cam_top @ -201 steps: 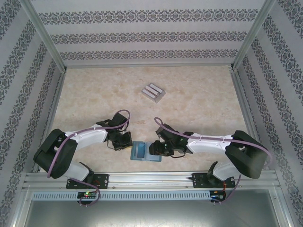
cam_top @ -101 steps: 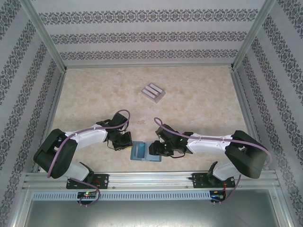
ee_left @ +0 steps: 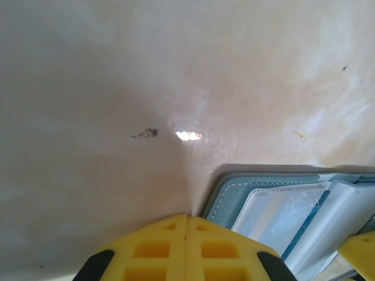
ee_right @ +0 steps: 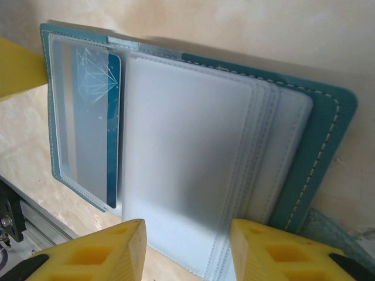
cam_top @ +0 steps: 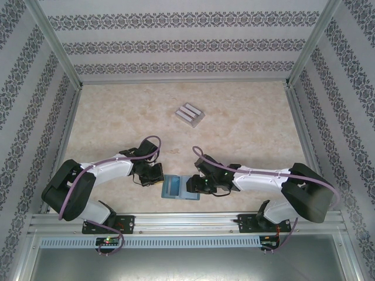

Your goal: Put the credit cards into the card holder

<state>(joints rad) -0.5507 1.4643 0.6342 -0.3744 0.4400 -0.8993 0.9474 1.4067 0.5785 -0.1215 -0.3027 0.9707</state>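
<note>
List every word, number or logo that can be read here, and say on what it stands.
No text can be read.
Card holder: no print shows.
Blue card in its pocket: white line pattern, no letters.
Credit cards: too small to read.

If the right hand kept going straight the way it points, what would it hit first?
Probably the open card holder: its pale inner pockets lie just ahead of the right hand, though depth is unclear.
</note>
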